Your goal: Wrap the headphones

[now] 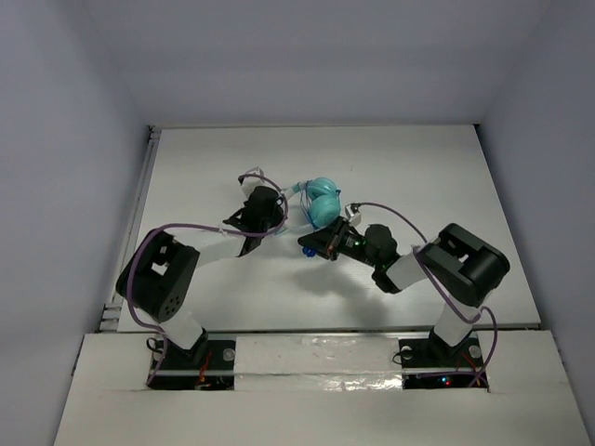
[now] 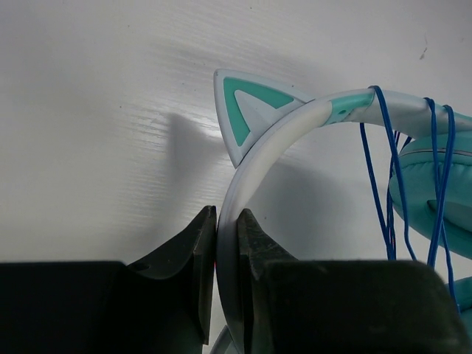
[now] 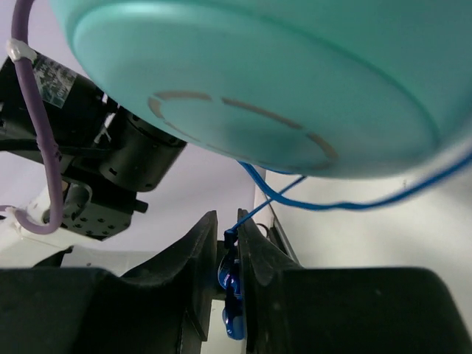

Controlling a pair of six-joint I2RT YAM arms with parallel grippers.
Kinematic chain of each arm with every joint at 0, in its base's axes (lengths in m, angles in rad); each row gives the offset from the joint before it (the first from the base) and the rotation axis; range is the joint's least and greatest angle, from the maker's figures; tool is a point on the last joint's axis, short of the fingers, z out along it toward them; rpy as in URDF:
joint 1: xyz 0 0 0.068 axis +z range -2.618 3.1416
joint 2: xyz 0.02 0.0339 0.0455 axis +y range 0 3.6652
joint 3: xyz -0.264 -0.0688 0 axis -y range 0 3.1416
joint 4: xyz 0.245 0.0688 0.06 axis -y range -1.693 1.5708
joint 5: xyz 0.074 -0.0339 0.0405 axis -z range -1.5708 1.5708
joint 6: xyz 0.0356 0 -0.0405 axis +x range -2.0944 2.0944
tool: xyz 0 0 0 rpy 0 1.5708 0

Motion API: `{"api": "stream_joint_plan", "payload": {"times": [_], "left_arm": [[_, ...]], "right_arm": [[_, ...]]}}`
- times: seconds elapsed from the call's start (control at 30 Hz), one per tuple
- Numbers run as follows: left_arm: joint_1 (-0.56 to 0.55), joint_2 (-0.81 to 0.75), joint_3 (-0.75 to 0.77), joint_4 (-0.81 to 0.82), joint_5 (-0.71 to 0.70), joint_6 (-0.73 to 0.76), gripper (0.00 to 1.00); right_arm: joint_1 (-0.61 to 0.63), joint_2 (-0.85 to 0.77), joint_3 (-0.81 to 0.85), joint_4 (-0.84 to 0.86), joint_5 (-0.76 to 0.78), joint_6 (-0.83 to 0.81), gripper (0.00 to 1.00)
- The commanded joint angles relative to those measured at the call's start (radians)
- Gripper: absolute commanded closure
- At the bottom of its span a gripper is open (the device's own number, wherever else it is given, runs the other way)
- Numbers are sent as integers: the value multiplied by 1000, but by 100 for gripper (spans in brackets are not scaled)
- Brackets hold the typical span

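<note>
The headphones [image 1: 319, 200] sit mid-table between both grippers, teal ear cups together. My left gripper [image 2: 226, 217] is shut on the pale headband [image 2: 265, 147], just below a teal cat-ear point [image 2: 247, 110]; in the top view the left gripper [image 1: 265, 209] is left of the cups. The thin blue cord [image 2: 387, 184] loops several times over the headband beside an ear cup [image 2: 435, 184]. My right gripper [image 3: 228, 221] is shut on the cord's blue plug end [image 3: 231, 287], right under an ear cup [image 3: 258, 74]. The cord [image 3: 332, 205] runs up from it. In the top view the right gripper [image 1: 316, 246] is just in front of the cups.
The white table [image 1: 418, 186] is walled on three sides, with a raised rim [image 1: 149, 186] on the left. Thick purple cables [image 1: 390, 216] arch over both arms. The left arm's wrist [image 3: 96, 162] and its purple cable [image 3: 40, 125] are close beside the right gripper.
</note>
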State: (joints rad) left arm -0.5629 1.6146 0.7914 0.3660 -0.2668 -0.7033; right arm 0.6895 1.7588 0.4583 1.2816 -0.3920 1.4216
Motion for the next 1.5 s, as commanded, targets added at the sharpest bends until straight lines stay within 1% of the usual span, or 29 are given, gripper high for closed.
{"api": "stream_joint_plan", "payload": {"times": [0.0,0.13,0.27,0.3,0.33,0.37,0.4,0.43,0.5,0.57,0.6,0.77,0.8,0.83,0.87,0.9,0.93,0.97,1.0,1.13,1.17,1.2,1.27,1.33,1.37,1.4,1.43,1.47], "left_arm": [[-19,-27,22,87,-94,-9,100],[-37,-19,3,91,-106,-9,100],[-37,-15,-14,96,-120,-1,100],[-46,-19,-17,96,-127,2,100],[-46,-21,-18,96,-132,10,100],[-55,-27,-21,93,-149,13,100],[-64,-31,-27,91,-159,16,100],[-65,-33,-32,91,-166,18,100],[-75,-38,-43,91,-184,19,100],[-84,-38,-49,93,-193,21,100],[-84,-39,-52,91,-202,21,100],[-132,-42,-52,79,-291,45,100],[-132,-44,-55,79,-307,47,100],[-132,-44,-58,79,-316,53,100],[-168,-36,-66,86,-372,65,100],[-169,-36,-66,86,-373,73,100],[-181,-35,-63,77,-399,77,100],[-193,-35,-63,73,-452,80,100],[-202,-39,-66,73,-469,83,100],[-223,-48,-84,105,-500,85,100],[-238,-47,-81,106,-529,93,100],[-238,-45,-80,108,-543,99,100],[-262,-44,-77,113,-593,117,100],[-262,-59,-81,126,-617,126,100],[-262,-67,-95,137,-623,133,100],[-262,-74,-101,151,-623,137,100],[-262,-82,-104,159,-627,139,100],[-262,-85,-106,160,-626,139,100]], "right_arm": [[37,-54,48,242,7,26,77],[38,-87,59,279,38,88,74],[38,-171,89,86,79,50,71],[38,-191,91,2,115,30,69],[38,-209,91,-37,133,22,69],[38,-240,89,-75,154,19,67],[38,-252,83,-127,200,22,61],[38,-265,82,-148,218,26,58],[38,-278,83,-188,258,46,57],[38,-274,97,-221,271,59,51],[38,-259,121,-260,262,65,51],[47,-220,135,-272,286,146,50],[47,-219,138,-297,297,157,47],[47,-214,158,-323,303,166,47],[47,-208,193,-412,327,187,44],[47,-208,194,-413,328,188,44],[47,-199,200,-427,337,206,42],[47,-193,195,-430,341,230,42],[47,-190,191,-429,360,270,42],[47,-150,227,-478,364,348,42],[47,-127,262,-498,351,362,42],[47,-114,273,-496,313,406,42],[47,-90,287,-481,286,448,42],[47,-81,321,-519,260,459,42],[47,-88,339,-638,260,441,43],[56,-131,362,-716,277,354,43],[56,-166,428,-829,315,303,43],[56,-198,454,-984,355,260,43]]}}
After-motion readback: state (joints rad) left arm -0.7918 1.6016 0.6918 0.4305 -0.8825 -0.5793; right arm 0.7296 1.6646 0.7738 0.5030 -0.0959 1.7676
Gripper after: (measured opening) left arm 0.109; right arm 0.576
